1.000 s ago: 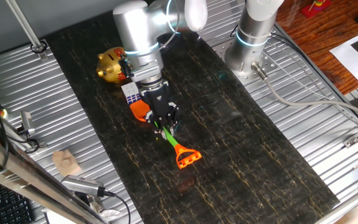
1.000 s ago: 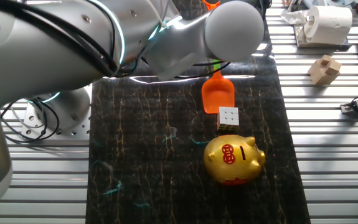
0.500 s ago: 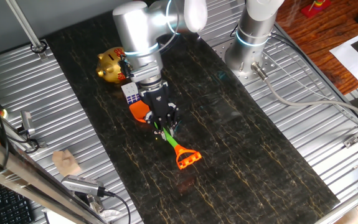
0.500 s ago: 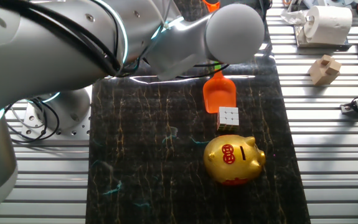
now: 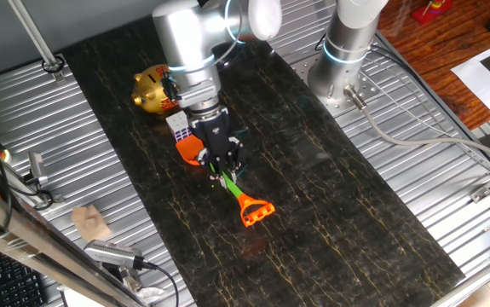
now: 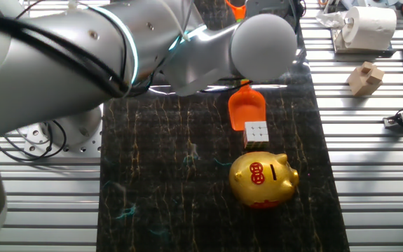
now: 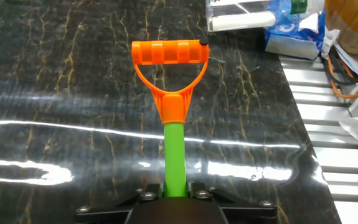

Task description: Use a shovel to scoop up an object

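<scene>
Hand view: shovel (image 7: 174,118), orange loop handle, green shaft in hand (image 7: 174,193).

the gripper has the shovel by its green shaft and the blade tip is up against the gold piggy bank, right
Not quite. The gripper does hold the shovel by its green shaft, but the blade tip meets the small white cube, not the piggy bank, which sits beyond the cube. The other fixed view shows this.
</scene>
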Controlling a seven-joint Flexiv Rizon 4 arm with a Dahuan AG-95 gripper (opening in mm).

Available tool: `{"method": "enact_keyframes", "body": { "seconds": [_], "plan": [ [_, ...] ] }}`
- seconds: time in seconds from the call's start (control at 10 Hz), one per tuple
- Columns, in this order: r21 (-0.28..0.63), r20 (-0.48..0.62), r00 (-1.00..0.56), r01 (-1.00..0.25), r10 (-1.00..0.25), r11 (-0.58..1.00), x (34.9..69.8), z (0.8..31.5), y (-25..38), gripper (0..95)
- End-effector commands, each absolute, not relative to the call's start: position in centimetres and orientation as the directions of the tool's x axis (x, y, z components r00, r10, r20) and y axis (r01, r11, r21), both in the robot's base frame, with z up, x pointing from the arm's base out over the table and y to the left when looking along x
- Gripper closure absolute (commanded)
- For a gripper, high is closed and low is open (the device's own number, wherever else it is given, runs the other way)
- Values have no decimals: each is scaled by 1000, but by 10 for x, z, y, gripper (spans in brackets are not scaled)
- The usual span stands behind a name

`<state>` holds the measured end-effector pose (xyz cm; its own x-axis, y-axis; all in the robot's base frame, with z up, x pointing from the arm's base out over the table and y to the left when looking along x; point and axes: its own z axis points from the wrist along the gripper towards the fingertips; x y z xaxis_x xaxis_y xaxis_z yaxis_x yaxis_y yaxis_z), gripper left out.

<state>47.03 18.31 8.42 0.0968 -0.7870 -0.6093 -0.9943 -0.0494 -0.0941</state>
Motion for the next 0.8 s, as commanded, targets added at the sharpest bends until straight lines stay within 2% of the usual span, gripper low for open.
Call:
{"method": "enact_keyframes", "body": {
  "seconds": [0.1, 0.8],
  "plan": [
    [-97, -610, 101, -994, -786, -53, 470, 84, 180, 950],
    [-102, -594, 123, -992, -795, -77, 469, 79, 165, 950]
  ]
}}
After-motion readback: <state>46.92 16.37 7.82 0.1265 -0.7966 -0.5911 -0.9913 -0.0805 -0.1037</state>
